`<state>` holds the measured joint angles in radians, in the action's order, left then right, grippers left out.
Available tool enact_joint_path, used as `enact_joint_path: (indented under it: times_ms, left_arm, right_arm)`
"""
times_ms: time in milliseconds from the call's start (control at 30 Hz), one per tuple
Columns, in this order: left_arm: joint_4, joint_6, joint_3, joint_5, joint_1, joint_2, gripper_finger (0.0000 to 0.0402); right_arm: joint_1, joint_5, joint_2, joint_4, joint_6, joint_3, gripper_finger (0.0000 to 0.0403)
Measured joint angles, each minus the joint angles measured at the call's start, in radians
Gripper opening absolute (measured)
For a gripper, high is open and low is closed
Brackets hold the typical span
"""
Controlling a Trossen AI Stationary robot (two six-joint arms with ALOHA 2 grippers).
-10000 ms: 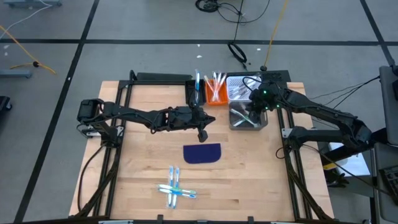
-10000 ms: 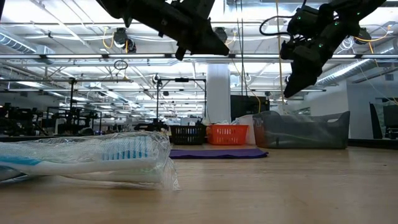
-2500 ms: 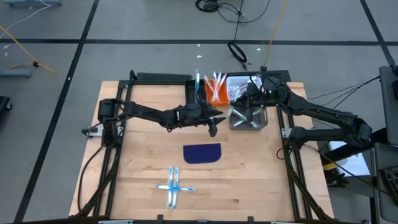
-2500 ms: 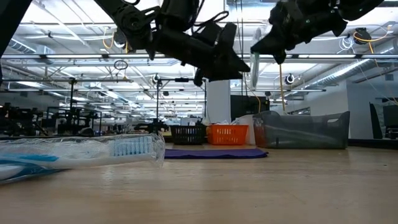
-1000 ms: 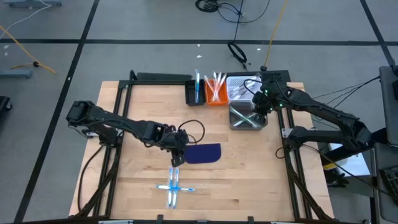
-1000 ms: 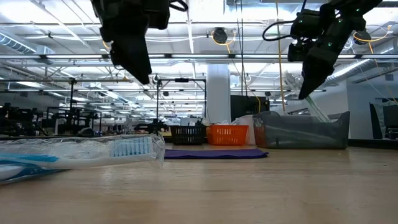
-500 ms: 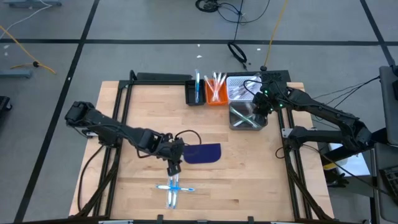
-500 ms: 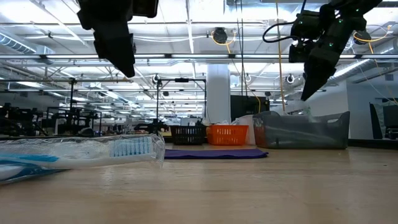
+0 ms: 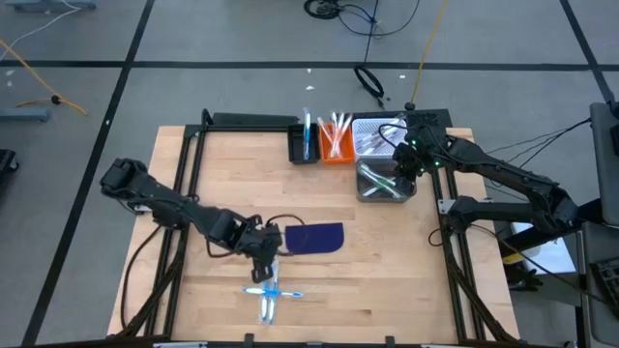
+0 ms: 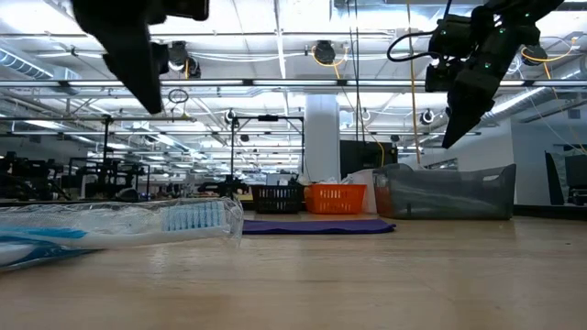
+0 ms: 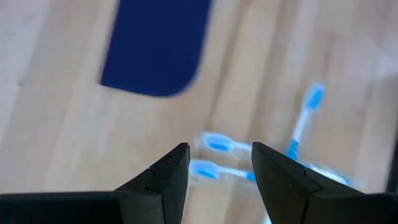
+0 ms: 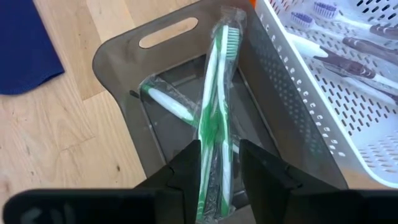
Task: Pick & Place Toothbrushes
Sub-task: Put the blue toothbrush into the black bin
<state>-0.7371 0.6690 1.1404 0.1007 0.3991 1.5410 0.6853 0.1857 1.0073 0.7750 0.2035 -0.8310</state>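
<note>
Near the table's front edge lie a few light blue toothbrushes in clear wrappers, crossed over one another; the low view shows one up close. My left gripper hovers open just above them, pointing steeply down, with nothing between its fingers. My right gripper hangs open over the grey bin. A wrapped green toothbrush lies slanted in that bin below the gripper's fingers, its head on the far wall. A second green one rests on the bin's floor.
A dark blue mat lies at the table's middle. Along the far edge stand a black bin with a blue toothbrush, an orange bin with pale ones, and a white basket. Bare wood surrounds the mat.
My left gripper has moved toward the table's near edge, past the mat's left end, to above the blue toothbrushes. My right gripper has let go of the green toothbrush that hung below it. The toothbrush has dropped into the grey bin.
</note>
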Motion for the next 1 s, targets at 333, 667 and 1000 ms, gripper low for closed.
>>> enact_joint_path:
  times_ms: [333, 667, 1000]
  left_arm:
    - [0.076, 0.056, -0.035, -0.049, 0.164, 0.059, 0.0177]
    - [0.112, 0.166, -0.04, -0.059, 0.237, 0.189, 0.0177]
    - [0.156, 0.201, -0.04, -0.107, 0.245, 0.269, 0.0177]
  right_arm:
    - [0.0, 0.001, 0.0, -0.014, -0.001, 0.0, 0.0102]
    - [0.0, 0.001, 0.0, -0.056, -0.011, 0.001, 0.01]
    - [0.0, 0.002, 0.0, -0.06, -0.012, 0.001, 0.01]
